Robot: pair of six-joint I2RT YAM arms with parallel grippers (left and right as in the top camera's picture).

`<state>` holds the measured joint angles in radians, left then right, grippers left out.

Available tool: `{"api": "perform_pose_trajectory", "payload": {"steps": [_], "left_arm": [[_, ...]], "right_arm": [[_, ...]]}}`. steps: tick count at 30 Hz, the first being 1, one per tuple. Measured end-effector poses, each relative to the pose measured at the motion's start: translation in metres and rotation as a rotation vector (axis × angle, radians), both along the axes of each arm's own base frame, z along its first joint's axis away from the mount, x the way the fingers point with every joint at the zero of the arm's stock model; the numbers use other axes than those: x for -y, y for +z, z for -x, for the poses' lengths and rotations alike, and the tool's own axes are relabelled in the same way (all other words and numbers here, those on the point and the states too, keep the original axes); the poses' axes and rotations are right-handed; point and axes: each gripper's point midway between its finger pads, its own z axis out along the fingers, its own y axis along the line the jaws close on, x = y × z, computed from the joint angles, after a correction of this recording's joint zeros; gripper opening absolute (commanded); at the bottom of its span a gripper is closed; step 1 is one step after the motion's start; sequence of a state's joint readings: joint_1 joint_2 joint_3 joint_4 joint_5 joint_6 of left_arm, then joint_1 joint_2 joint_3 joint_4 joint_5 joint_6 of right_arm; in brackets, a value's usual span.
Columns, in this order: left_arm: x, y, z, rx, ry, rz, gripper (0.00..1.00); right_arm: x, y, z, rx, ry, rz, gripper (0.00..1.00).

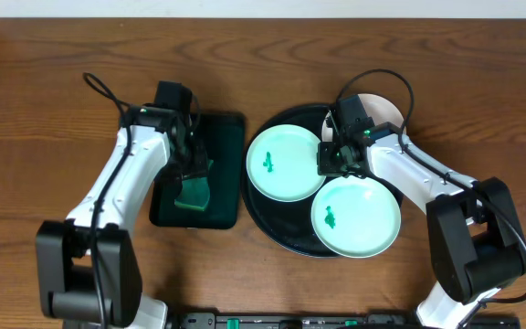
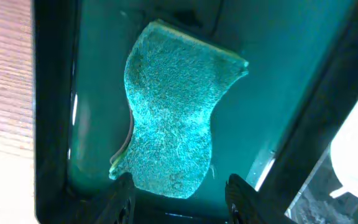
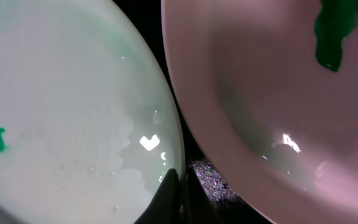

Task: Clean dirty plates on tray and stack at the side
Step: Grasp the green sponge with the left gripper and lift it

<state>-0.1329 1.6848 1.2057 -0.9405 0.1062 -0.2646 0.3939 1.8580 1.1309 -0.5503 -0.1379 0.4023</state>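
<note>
Nearest, the mint plate [image 1: 356,217] sits at 5 o'clock on the black tray [image 1: 279,221], with a green smear left of its centre. Second mint plate [image 1: 286,163] is at 9 o'clock, smeared too. White plate [image 1: 386,108] is farthest, at 1 o'clock, mostly hidden overhead by the right arm. All three are on the tray, none stacked on the table [image 1: 62,82].

Right gripper [image 1: 334,157] is low between the 9 o'clock and 1 o'clock plates. Its wrist view shows it [image 3: 174,186] closed with a dark tip on either side of the mint rim [image 3: 73,124], pinching it. Only that view shows the white plate [image 3: 272,112] has a green smear; it looks pinkish there.

Left gripper [image 1: 193,169] is over the green tray [image 1: 231,137], at 9 o'clock from the black one. Overhead hides its jaws. The wrist view shows them [image 2: 179,190] apart, either side of the near end of the sponge [image 2: 173,118], with a gap at one finger [image 2: 241,196]. The sponge lies flat.
</note>
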Motion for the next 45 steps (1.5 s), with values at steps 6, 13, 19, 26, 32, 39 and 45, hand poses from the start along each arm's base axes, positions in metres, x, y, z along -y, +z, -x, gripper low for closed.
{"api": "perform_pose_trajectory", "payload": {"steps": [6, 13, 19, 26, 32, 39, 45], "left_arm": [[0.000, -0.017, -0.001, -0.043, 0.000, -0.007, 0.48], [0.000, -0.032, -0.002, -0.073, 0.000, -0.011, 0.48], [0.001, -0.034, -0.007, -0.060, 0.000, -0.009, 0.48], [0.001, -0.034, -0.008, -0.056, 0.000, -0.009, 0.47], [0.001, -0.034, -0.009, -0.052, 0.000, -0.008, 0.47], [0.001, -0.034, -0.010, -0.047, 0.000, -0.008, 0.48], [0.001, -0.034, -0.010, -0.045, 0.000, -0.008, 0.47]], "right_arm": [[0.000, 0.000, 0.000, 0.000, 0.000, 0.000, 0.01], [0.000, 0.000, 0.000, 0.000, 0.000, 0.000, 0.01], [0.000, 0.000, 0.000, 0.000, 0.000, 0.000, 0.01], [0.000, 0.000, 0.000, 0.000, 0.000, 0.000, 0.01], [0.000, 0.000, 0.000, 0.000, 0.000, 0.000, 0.01], [0.000, 0.000, 0.000, 0.000, 0.000, 0.000, 0.01], [0.000, 0.000, 0.000, 0.000, 0.000, 0.000, 0.01]]}}
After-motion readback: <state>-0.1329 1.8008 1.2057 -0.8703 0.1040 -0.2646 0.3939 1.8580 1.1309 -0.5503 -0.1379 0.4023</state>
